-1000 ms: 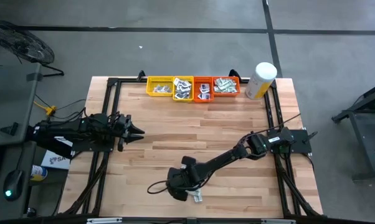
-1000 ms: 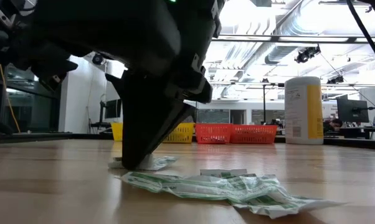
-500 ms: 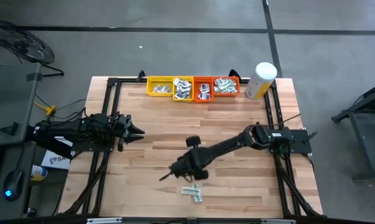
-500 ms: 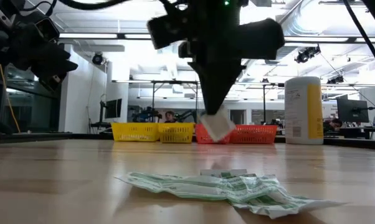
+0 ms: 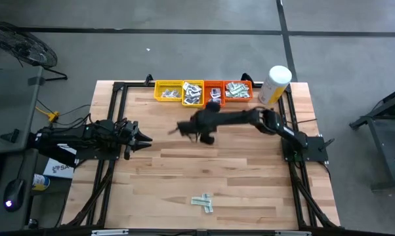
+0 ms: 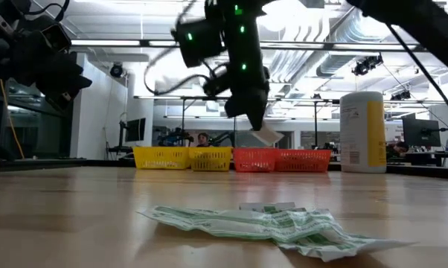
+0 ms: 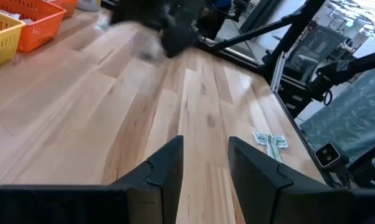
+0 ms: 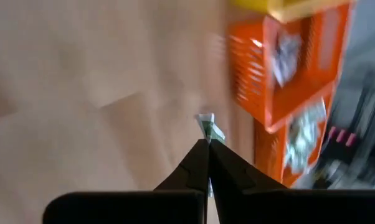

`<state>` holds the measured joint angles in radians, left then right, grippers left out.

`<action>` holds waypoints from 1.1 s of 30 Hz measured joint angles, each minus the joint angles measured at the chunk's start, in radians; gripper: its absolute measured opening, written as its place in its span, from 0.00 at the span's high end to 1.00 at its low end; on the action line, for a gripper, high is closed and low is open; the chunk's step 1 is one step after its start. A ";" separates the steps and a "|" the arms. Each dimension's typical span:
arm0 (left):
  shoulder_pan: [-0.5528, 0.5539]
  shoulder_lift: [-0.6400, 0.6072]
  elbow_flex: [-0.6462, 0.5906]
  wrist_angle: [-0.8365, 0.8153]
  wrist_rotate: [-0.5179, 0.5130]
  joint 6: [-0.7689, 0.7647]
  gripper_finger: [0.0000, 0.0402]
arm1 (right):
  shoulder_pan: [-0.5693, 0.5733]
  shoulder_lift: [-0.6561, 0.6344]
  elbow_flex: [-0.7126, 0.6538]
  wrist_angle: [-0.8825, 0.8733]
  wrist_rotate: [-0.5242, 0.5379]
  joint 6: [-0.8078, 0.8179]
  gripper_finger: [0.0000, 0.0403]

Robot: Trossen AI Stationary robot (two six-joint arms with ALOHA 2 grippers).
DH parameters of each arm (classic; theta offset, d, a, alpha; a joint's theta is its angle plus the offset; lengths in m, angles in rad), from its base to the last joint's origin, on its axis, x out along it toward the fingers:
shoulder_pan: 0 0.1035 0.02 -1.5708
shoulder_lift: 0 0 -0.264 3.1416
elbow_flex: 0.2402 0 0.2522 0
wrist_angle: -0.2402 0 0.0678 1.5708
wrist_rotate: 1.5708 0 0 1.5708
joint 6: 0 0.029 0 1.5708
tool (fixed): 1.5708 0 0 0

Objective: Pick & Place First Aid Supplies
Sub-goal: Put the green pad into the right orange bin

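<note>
Right gripper (image 8: 207,144) clamped on one small packet (image 8: 208,127) by its very edge, carried high above the table toward the red trays (image 5: 225,92); could slip free mid-swing or miss the right compartment, given so thin a pinch and a blurred, fast-looking arm. Left gripper (image 7: 205,163) parked at the table's left side, jaws partly apart, holding nothing; more packets (image 5: 202,202) left near the front edge.
</note>
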<state>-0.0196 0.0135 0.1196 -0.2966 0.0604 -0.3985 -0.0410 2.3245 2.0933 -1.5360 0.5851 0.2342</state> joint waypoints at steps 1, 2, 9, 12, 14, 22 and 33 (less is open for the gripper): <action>0.000 0.000 0.000 0.000 0.000 0.000 0.68 | -0.027 0.000 0.000 -0.005 0.004 0.043 1.00; 0.000 0.000 0.000 0.000 0.000 0.000 0.68 | -0.055 0.000 0.000 -0.011 0.004 0.088 1.00; 0.000 0.000 0.000 0.000 0.000 0.000 0.68 | -0.224 -0.001 0.000 -0.006 0.016 0.260 1.00; 0.000 0.000 0.000 0.000 0.000 0.000 0.68 | -0.280 -0.007 0.001 0.013 0.021 0.233 1.00; 0.000 0.000 0.000 0.000 0.000 0.000 0.68 | -0.314 -0.009 0.002 0.023 0.030 0.201 1.00; 0.000 0.000 0.000 0.001 0.000 0.000 0.68 | -0.428 -0.011 0.002 0.039 0.096 0.034 1.00; 0.000 0.000 0.000 0.001 0.000 0.000 0.68 | -0.535 -0.011 -0.006 0.041 0.052 -0.133 1.00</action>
<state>-0.0196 0.0135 0.1196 -0.2958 0.0605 -0.3985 -0.5765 2.3131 2.0874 -1.4950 0.6376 0.1013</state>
